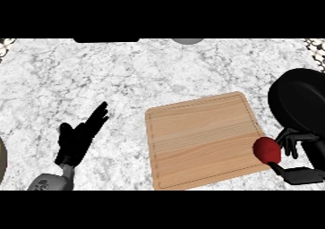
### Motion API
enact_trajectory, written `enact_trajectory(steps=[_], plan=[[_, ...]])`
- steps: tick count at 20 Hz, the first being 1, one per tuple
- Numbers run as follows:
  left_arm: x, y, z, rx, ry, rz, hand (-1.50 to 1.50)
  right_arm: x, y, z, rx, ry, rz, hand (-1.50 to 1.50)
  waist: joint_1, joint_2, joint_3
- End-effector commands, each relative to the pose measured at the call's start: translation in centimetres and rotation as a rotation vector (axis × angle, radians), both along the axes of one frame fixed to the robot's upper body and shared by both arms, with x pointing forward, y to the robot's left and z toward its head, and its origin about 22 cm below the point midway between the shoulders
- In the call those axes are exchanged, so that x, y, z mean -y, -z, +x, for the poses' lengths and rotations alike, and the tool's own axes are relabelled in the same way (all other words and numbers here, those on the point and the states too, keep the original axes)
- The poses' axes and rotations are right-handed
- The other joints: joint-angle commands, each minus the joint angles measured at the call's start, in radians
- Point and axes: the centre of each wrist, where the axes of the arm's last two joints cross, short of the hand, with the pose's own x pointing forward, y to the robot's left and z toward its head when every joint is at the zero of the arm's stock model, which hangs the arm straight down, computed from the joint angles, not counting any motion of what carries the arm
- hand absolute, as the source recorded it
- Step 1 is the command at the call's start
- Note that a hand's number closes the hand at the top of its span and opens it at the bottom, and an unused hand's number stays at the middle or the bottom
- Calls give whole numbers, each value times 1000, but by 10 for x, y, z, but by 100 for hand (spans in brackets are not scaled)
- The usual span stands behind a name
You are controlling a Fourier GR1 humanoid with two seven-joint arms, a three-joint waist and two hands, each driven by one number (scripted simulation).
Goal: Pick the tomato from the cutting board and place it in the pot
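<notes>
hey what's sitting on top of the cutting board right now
The wooden cutting board shows bare wood. The red tomato is at its right edge, with the right hand curled round it. Whether it touches the wood can't be seen.

head view | steeply down | counter (125, 76) near | single view

Kitchen: marble counter (125, 76), wooden cutting board (198, 134), black pot (300, 105).

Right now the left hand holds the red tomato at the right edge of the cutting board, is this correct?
Not quite: in the head view the right hand holds the tomato at the cutting board's right edge. The left hand is open above the counter.
</notes>
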Motion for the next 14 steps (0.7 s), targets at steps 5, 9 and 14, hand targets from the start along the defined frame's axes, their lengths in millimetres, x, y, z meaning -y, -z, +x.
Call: enact_trajectory(steps=[5,9,14], plan=[[-6,-1,0,-6,-13,-7,0,143,-97,-10,117,-113,-54,150,7,12,4],[7,0,1,-3,10,-14,0,190,-137,-24,195,-102,-90,150,19,15,5],[0,-1,3,-7,20,-4,0,214,-171,-29,280,-87,-174,150,45,14,4]])
